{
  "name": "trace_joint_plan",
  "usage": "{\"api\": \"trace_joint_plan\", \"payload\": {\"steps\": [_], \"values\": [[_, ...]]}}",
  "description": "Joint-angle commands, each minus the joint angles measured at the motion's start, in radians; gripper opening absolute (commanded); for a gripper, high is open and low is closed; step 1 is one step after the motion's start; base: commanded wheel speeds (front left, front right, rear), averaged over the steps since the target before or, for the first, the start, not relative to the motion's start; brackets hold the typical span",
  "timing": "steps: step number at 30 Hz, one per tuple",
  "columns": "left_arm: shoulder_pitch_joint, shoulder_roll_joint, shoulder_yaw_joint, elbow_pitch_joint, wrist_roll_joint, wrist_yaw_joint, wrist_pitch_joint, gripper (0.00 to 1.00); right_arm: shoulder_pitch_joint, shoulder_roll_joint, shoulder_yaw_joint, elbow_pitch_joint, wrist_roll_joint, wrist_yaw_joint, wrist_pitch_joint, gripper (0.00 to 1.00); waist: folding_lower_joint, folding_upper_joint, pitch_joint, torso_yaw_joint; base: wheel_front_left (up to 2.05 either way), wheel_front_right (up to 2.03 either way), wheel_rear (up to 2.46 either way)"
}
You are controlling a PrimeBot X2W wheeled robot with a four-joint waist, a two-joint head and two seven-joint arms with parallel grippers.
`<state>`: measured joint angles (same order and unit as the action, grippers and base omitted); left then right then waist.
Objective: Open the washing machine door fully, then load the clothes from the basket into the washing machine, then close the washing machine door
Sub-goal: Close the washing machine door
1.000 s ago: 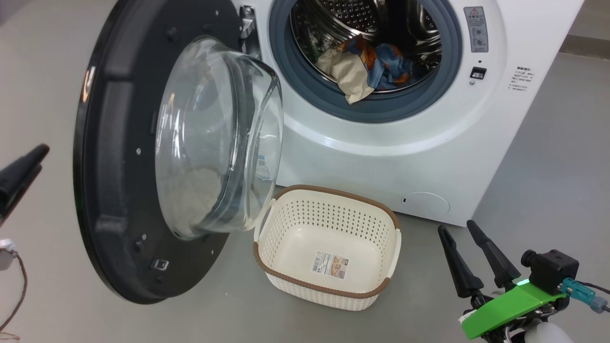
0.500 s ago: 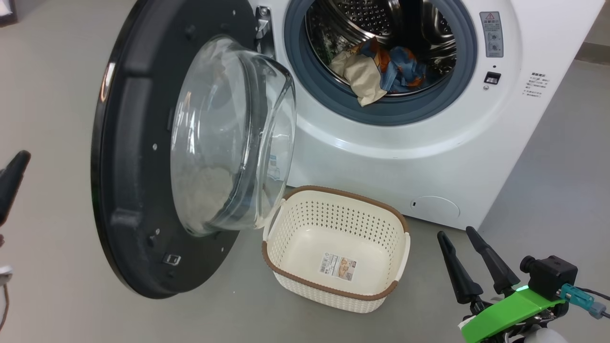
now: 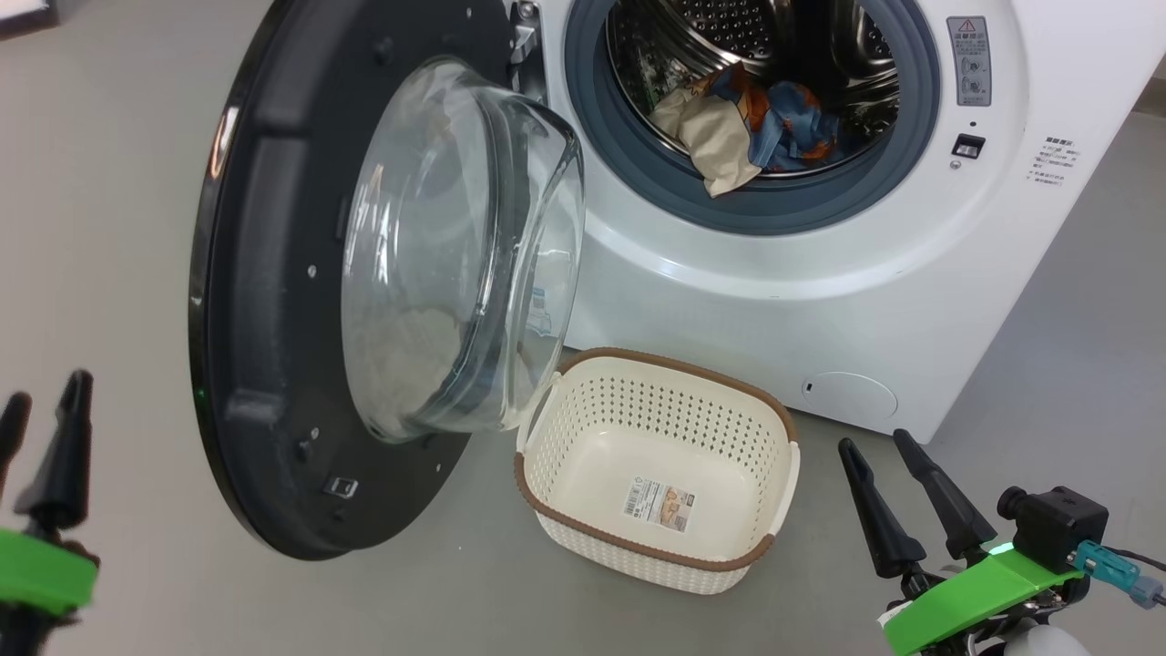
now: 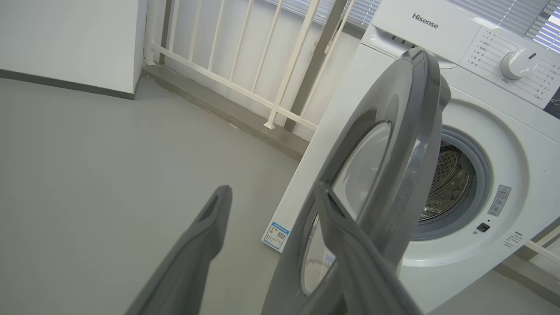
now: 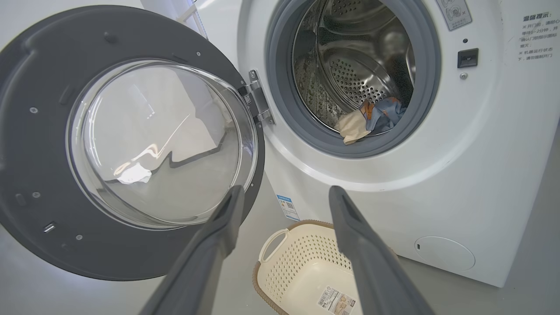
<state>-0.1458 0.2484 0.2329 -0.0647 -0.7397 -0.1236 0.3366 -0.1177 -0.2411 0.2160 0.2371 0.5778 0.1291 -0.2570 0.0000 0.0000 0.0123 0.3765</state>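
The washing machine (image 3: 820, 301) stands with its door (image 3: 273, 273) swung open to the left, glass bowl bulging toward me. The clothes (image 3: 756, 118), blue and orange fabric with a beige piece, lie inside the steel drum, the beige piece draping toward the gasket. The basket (image 3: 629, 544) sits on the floor below the opening, holding just its label. My left gripper (image 3: 46, 396) is open at the lower left, apart from the door's outer edge (image 4: 393, 144). My right gripper (image 3: 874, 444) is open at the lower right, right of the basket (image 5: 302, 271).
A white railing (image 4: 245, 65) and a wall (image 4: 65, 39) stand behind and left of the machine. Grey floor (image 3: 109, 182) spreads left of the door and to the machine's right. A round flap (image 3: 847, 396) sits low on the machine's front.
The head camera has shifted, moving the whole scene right. My left gripper has opened and dropped from the left edge to the lower left, fingers now pointing up. The right gripper has stayed put.
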Motion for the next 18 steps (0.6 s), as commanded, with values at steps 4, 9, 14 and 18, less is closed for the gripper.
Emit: {"api": "trace_joint_plan", "payload": {"steps": [4,9,14,18], "values": [[0.042,0.026,0.010,-0.032,0.049,-0.007,-0.112,1.00,-0.005,-0.011,0.018,-0.025,0.008,0.002,-0.005,1.00,0.0000,0.0000,-0.002,0.001,0.00,0.00,0.00],[0.111,-0.014,-0.028,-0.023,0.118,-0.007,-0.239,1.00,-0.005,-0.016,0.016,-0.025,0.007,0.002,-0.005,1.00,0.0000,0.0000,-0.003,0.006,0.00,0.00,0.00],[0.163,-0.040,-0.073,0.014,0.207,-0.007,-0.384,1.00,-0.014,-0.025,0.015,-0.025,0.010,0.002,-0.005,1.00,0.0000,0.0000,0.000,0.006,0.00,0.00,0.00],[0.188,-0.064,-0.104,0.065,0.258,-0.007,-0.484,1.00,-0.015,-0.032,0.011,-0.026,0.009,0.002,-0.005,1.00,0.0000,0.0000,0.000,0.008,0.00,0.00,0.00]]}}
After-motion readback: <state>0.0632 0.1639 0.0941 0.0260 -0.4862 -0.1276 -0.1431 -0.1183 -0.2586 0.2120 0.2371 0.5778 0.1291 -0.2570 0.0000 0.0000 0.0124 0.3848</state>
